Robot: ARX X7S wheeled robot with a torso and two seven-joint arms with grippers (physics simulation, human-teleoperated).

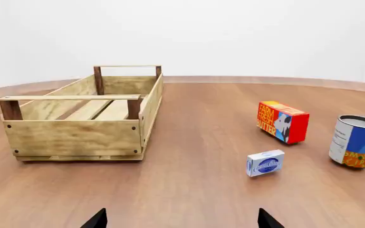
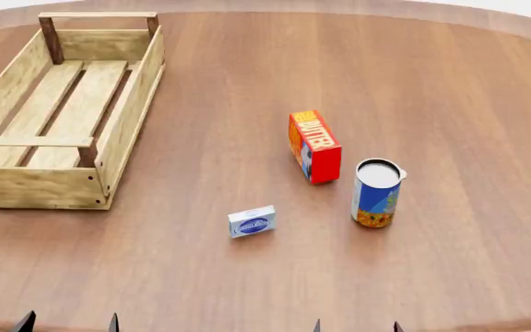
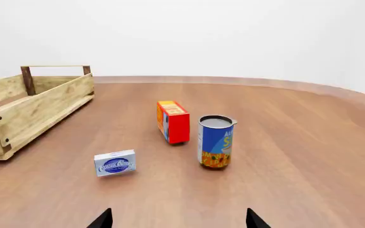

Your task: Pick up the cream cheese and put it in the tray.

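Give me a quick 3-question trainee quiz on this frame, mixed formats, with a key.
1. True or false: the cream cheese already lies inside the tray.
2. Multiple choice, head view: which item stands nearest the can? A) the tray B) the butter box C) the cream cheese
3. Short answer: is either the left gripper or the right gripper holding anything?

Key
1. False. It lies on the table, apart from the tray, which holds nothing.
2. B.
3. No. Only the fingertips show at the near edge, spread apart, nothing between them.
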